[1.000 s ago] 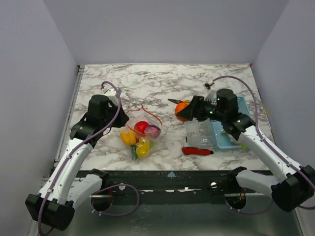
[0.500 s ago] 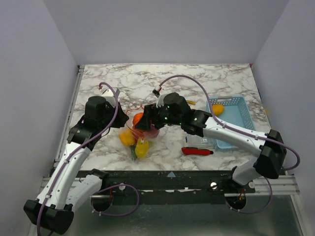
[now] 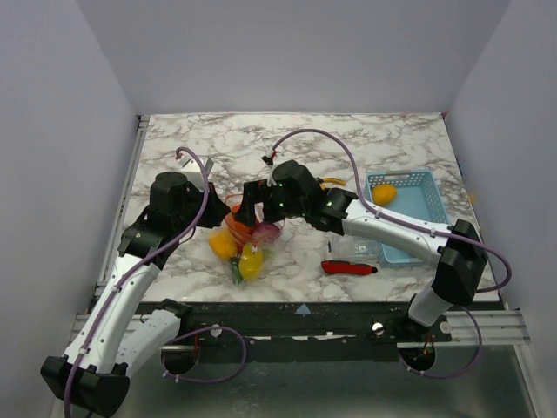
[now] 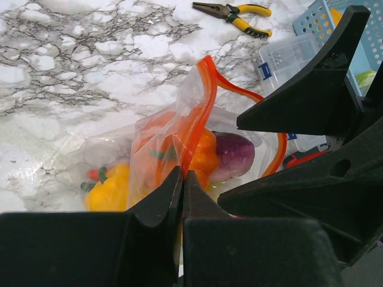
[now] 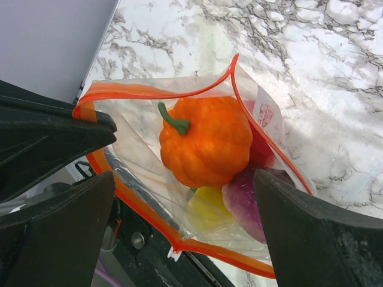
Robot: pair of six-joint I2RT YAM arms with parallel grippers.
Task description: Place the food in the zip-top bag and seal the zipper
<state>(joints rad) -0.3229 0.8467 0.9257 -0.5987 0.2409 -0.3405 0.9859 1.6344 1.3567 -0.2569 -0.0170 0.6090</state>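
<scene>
Top view: zip-top bag (image 3: 248,248) lies on the marble table (image 3: 348,144) front-left of centre, both grippers at its mouth, left gripper (image 3: 219,219) on the left side, right gripper (image 3: 246,212) just above it. A yellow pepper (image 3: 251,261) shows in the bag. 1 yellow piece (image 3: 384,192) sits in the blue basket (image 3: 418,218) at right, with the red-handled knife (image 3: 348,267) near the front edge. Left wrist view: left fingers together, clamped on the orange-red zipper (image 4: 206,89), holding that side up. Orange pepper (image 4: 203,152) and purple bulb (image 4: 233,155) are inside, pliers (image 4: 239,12) and clear box (image 4: 287,57) beyond. Right wrist view: right fingers wide apart over the open mouth, holding nothing. The orange pepper sits inside the bag between them, touching neither finger, above the purple bulb and a yellow piece.
</scene>
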